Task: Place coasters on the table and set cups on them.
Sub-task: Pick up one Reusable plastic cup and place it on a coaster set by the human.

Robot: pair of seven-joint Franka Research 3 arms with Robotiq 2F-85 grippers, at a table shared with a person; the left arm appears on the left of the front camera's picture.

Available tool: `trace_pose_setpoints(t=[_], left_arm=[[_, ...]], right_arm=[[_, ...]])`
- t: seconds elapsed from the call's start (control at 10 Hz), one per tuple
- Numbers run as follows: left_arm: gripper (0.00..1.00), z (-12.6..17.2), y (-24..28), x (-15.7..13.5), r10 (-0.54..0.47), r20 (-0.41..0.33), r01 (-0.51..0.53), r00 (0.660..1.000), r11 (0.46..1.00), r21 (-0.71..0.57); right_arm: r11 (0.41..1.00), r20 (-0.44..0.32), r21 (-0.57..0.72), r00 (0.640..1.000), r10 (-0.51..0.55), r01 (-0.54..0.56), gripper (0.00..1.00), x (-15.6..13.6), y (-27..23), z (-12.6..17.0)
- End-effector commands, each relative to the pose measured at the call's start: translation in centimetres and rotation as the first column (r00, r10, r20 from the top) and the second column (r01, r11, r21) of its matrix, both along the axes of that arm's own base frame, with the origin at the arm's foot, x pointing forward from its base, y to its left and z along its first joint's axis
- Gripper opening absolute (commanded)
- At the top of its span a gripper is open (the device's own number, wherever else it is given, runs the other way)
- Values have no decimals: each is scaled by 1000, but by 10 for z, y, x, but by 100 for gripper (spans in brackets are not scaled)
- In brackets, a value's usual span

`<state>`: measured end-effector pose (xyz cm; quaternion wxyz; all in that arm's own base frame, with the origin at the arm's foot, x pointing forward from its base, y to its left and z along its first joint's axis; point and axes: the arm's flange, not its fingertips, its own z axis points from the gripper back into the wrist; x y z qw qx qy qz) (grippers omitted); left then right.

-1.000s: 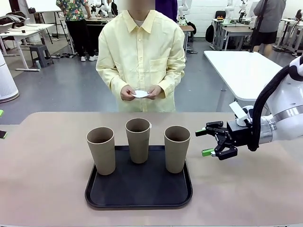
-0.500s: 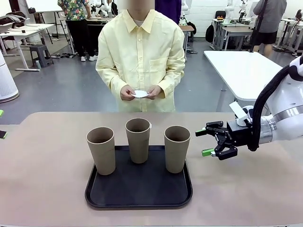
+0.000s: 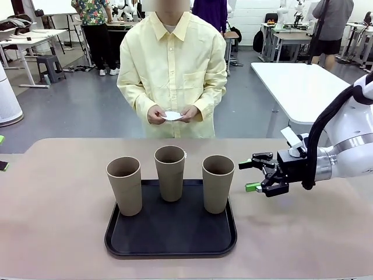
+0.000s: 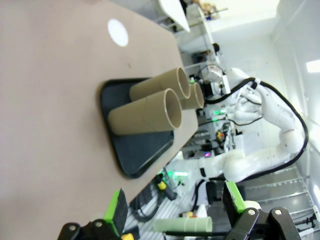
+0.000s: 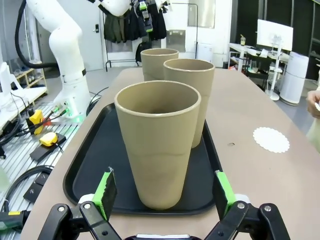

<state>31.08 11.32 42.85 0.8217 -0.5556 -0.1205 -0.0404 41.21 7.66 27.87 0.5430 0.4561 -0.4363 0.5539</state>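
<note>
Three cups [image 3: 170, 173] stand upright in a row on a black tray [image 3: 171, 240] in the middle of the tan table [image 3: 58, 221]. Their long axes are vertical and their open mouths face up. They are tall, plain, matte brown-beige tumblers without handles, flaring a little toward the rim. The middle one sits slightly farther back than the other two. The right gripper [image 3: 247, 175] hangs low over the table just beside the right-hand cup [image 3: 218, 183], not touching it. Its fingers point sideways at that cup, the jaws are spread wide, and nothing is between them. The left gripper [image 4: 175, 207] is likewise released and empty, looking across the table at the tray from off to one side. One lacy white coaster [image 5: 271, 139] lies flat on the table beyond the tray, on the person's side. The person's hands [image 3: 156, 115] pinch a second coaster [image 3: 173, 115] at waist height.
</note>
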Motion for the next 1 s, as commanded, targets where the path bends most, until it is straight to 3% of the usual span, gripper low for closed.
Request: trace_pose_setpoints(t=[0.0,0.9], left_arm=[[100,1,2,0,-7,13,7,1000,1000,-4],[100,1,2,0,-7,13,7,1000,1000,-4]], right_arm=[[1000,-32,28,999,7,-6,100,13,16,-4],[996,-56,-19,994,90,-91,100,18,51,-26]])
